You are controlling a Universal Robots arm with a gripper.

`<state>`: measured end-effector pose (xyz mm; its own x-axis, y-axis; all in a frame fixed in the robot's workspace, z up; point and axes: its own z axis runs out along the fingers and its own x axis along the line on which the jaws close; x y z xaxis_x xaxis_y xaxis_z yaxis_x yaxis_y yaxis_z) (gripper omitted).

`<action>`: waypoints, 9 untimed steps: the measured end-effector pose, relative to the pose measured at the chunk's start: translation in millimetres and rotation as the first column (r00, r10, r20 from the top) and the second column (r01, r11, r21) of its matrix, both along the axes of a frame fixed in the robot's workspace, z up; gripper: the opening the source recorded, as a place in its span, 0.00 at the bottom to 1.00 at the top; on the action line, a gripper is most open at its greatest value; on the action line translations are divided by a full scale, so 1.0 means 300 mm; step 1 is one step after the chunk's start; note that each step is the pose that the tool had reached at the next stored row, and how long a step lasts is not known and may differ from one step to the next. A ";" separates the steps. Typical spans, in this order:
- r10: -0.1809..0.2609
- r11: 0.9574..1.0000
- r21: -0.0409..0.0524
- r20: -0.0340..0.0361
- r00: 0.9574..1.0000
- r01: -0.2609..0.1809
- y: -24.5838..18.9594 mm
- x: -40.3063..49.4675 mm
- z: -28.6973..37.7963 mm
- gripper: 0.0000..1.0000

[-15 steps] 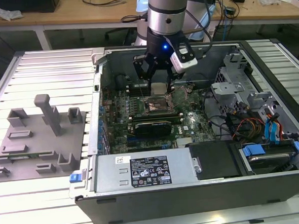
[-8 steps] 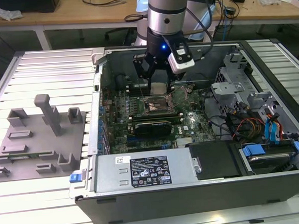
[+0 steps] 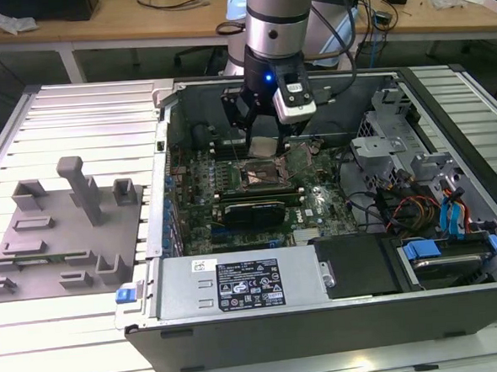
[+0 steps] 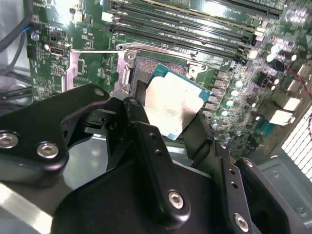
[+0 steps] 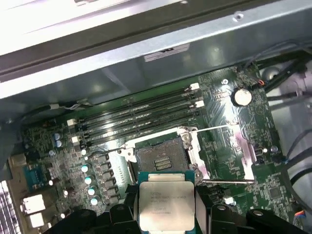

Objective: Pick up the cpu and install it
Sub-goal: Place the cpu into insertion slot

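The cpu (image 3: 263,145), a thin square chip with a silvery top, hangs between the black fingers of my gripper (image 3: 263,136), which is shut on its two opposite edges. It floats a short way above the open motherboard socket (image 3: 260,175) inside the computer case. In the second wrist view the cpu (image 4: 173,109) shows its green-edged plate between the fingers (image 4: 139,105), with the socket frame (image 4: 141,68) beyond. The first wrist view has the cpu (image 5: 165,204) just short of the socket (image 5: 158,158), whose metal frame stands open.
Memory slots (image 5: 136,122) run beside the socket. The case wall (image 3: 167,157) rises on the exterior view's left, drive cages and cables (image 3: 417,184) on its right, a power supply (image 3: 238,284) in front. A grey moulded tray (image 3: 65,222) lies outside the case.
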<state>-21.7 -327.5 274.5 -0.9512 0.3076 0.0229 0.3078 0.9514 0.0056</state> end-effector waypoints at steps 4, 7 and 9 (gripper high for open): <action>-0.086 0.996 0.000 0.000 0.996 0.086 0.000 0.000 0.000 0.55; -0.144 0.990 0.000 0.000 0.990 0.144 0.000 0.000 0.000 0.55; -0.193 0.981 0.000 0.000 0.981 0.193 0.000 0.000 -0.001 0.55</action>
